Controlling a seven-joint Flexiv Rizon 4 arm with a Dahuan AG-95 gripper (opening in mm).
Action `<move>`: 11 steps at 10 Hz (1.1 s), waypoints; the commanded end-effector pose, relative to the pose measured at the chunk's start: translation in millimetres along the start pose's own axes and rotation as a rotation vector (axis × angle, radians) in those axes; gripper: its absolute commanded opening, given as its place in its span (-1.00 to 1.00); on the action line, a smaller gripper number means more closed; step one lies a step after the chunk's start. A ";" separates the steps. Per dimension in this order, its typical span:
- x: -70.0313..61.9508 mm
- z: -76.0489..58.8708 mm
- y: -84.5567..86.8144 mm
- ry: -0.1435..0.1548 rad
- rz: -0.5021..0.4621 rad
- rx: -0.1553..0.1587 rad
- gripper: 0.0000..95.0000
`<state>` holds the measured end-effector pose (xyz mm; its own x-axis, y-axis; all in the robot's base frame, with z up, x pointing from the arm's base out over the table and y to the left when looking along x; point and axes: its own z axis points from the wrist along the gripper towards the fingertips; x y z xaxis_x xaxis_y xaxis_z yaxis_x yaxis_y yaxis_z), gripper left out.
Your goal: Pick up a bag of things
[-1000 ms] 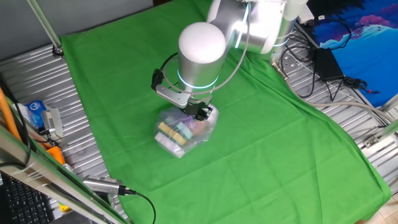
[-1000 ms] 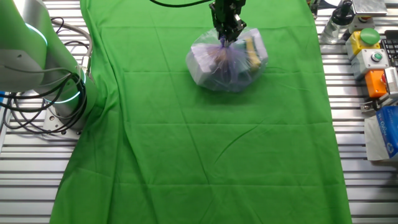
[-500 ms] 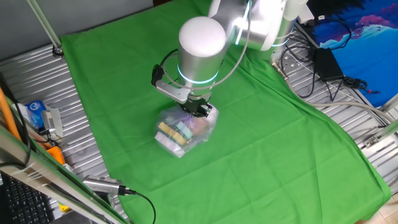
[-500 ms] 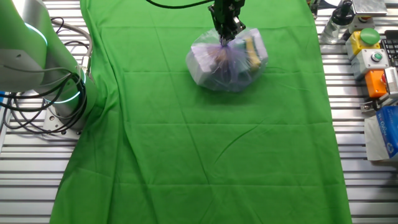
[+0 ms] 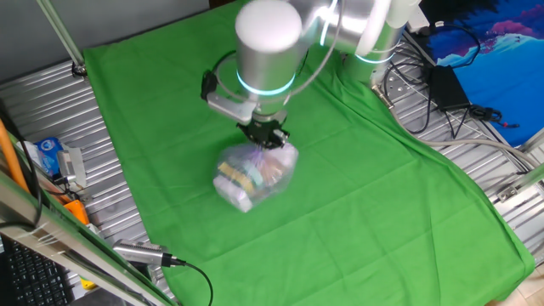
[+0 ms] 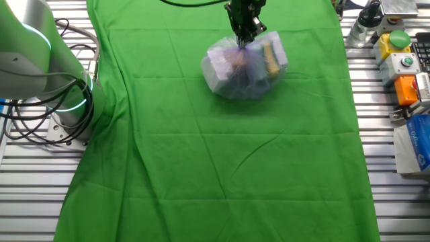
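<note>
The bag of things (image 5: 253, 172) sits near the middle of the green cloth (image 5: 357, 187) on the table (image 6: 27, 188), and it looks soft, crinkly and light, so it will sag and swing when it goes up. Just behind and above it, the gripper (image 5: 265, 138) has its jaws pinched on the bag's bunched purple top, which looks like the best place to hold.

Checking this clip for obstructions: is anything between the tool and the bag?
Nothing visible. The tool is pinched on the gathered top of the bag of things, with only green cloth around it.
</note>
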<state>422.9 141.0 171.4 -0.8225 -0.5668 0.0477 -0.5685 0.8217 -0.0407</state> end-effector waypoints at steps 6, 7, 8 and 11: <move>33.6 -53.5 -0.2 -0.005 -0.041 -0.030 -1.00; 37.8 -58.7 -0.4 0.001 -0.041 -0.031 -1.00; 39.7 -62.8 0.3 0.005 -0.041 -0.032 -1.00; 44.6 -75.4 3.5 0.015 -0.045 -0.035 -1.00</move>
<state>386.1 122.9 248.5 -0.7964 -0.6012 0.0657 -0.6028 0.7979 -0.0051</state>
